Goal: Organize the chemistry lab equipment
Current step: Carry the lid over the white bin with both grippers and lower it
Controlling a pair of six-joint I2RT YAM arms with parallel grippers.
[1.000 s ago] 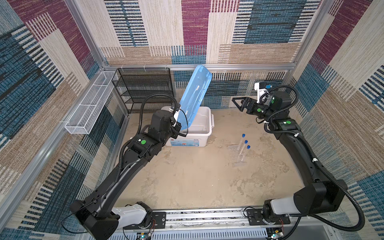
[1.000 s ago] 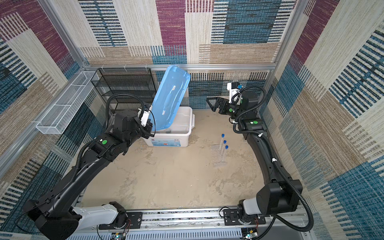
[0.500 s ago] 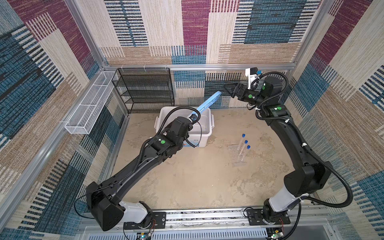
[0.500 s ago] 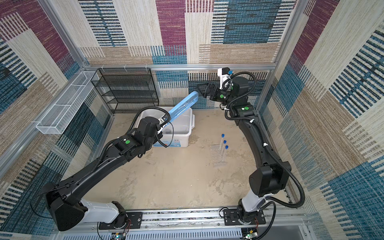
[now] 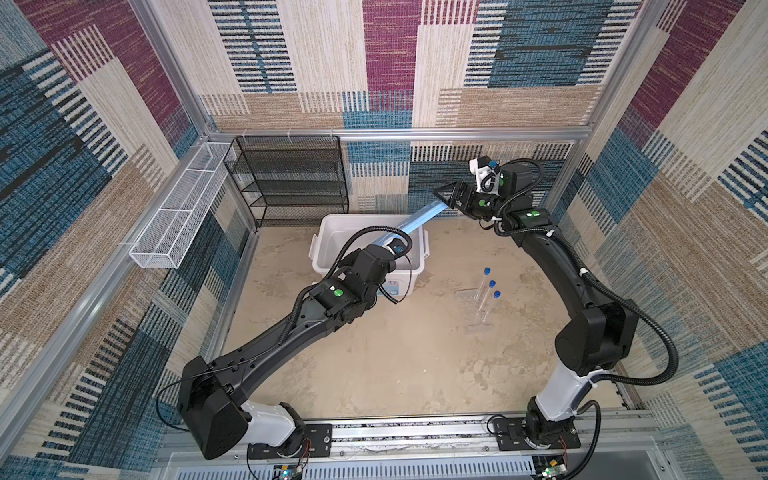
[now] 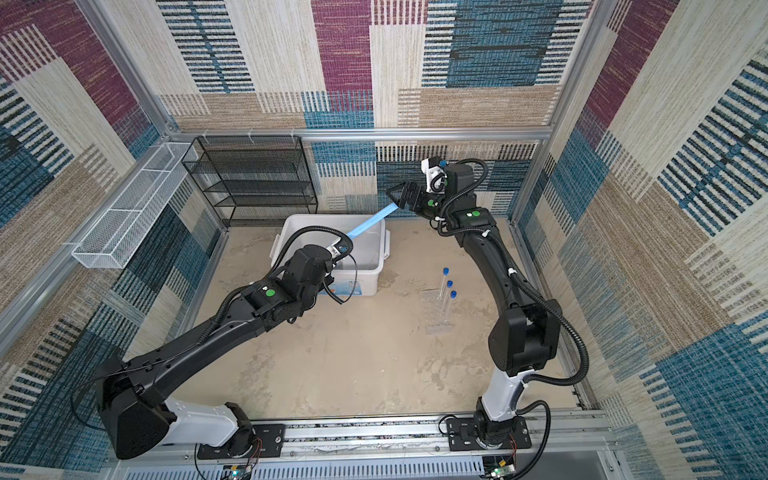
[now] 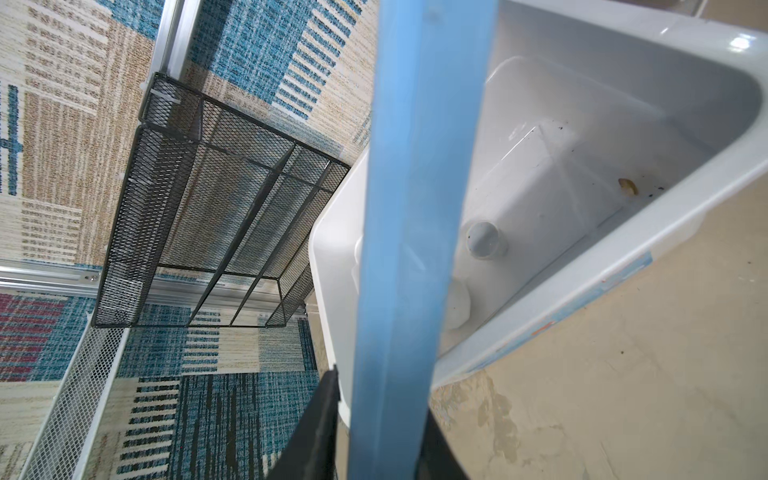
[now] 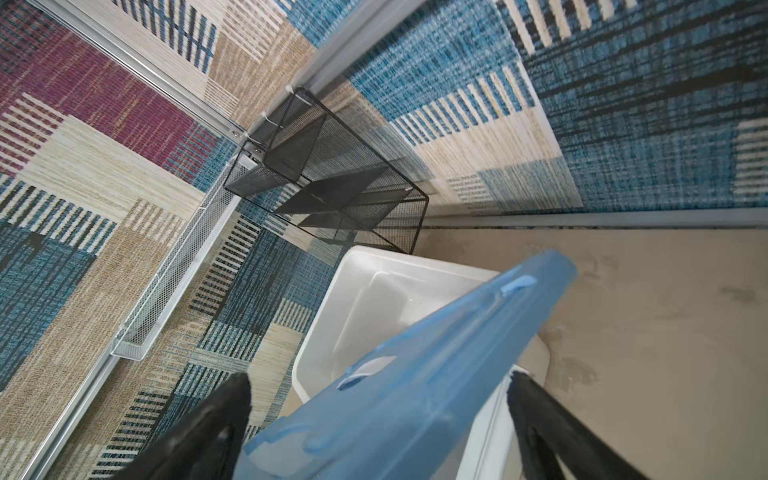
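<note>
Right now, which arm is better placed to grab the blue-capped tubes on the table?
Right. The tubes lie on its side, and the right gripper is open around the blue lid, while the left gripper is clamped on it.

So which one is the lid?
Look at the back of the table for the white bin, which stands in front of the black shelf. The lid is the long flat piece slanting over the bin, from the left gripper up to the right gripper. It is blue, while the bin under it is white.
</note>
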